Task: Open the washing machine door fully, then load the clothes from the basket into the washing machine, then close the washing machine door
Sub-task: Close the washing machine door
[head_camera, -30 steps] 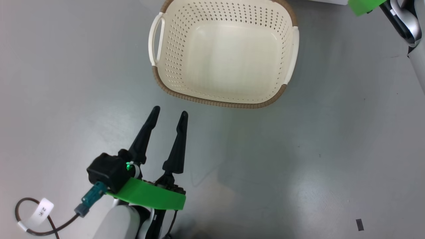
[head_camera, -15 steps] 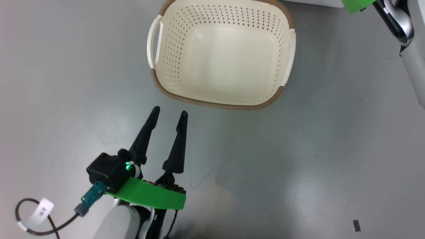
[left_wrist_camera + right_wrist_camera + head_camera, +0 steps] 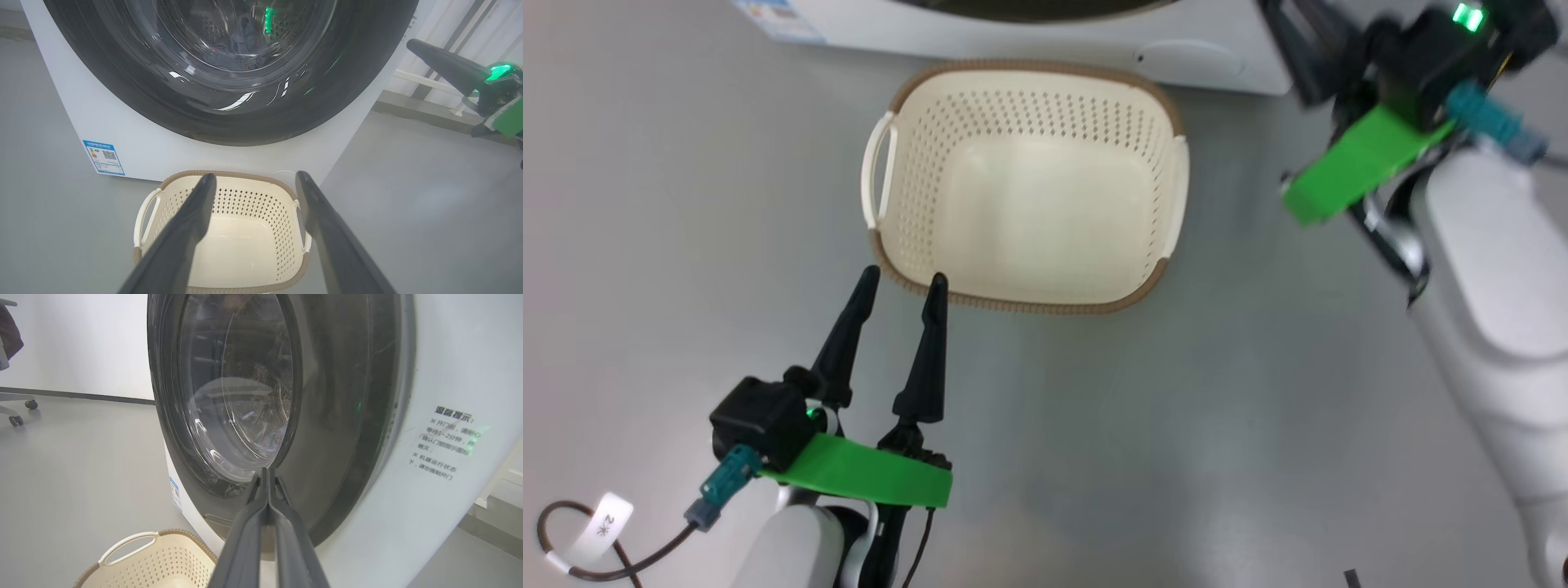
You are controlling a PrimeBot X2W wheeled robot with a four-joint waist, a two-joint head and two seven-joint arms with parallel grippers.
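Basket (image 3: 1021,305) sits on the grey floor (image 3: 1192,441), just in front of the washing machine (image 3: 1094,42), nothing in it. One handle faces the robot's left side.

Left claw (image 3: 904,279) is held out level, well above and back from the basket's near rim on the handle side. Its two dark fingers are spread apart with nothing between them. In the head view the tips overlap the rim's edge, but they do not touch it. Along this claw's own line of sight, the basket lies beyond the fingers and the machine rises behind it.

Right claw (image 3: 267,471) is up at the robot's right, fingers pressed flat together, gripping nothing. It points at the lower part of the washing machine door (image 3: 196,122); contact with the door cannot be made out.

The door looks to lie flush against the machine's white front. Through the glass, the clothes (image 3: 242,45) show as a dim bluish heap inside the drum.

Blue label sticker (image 3: 103,157) sits low on the front, toward the basket's handle side.
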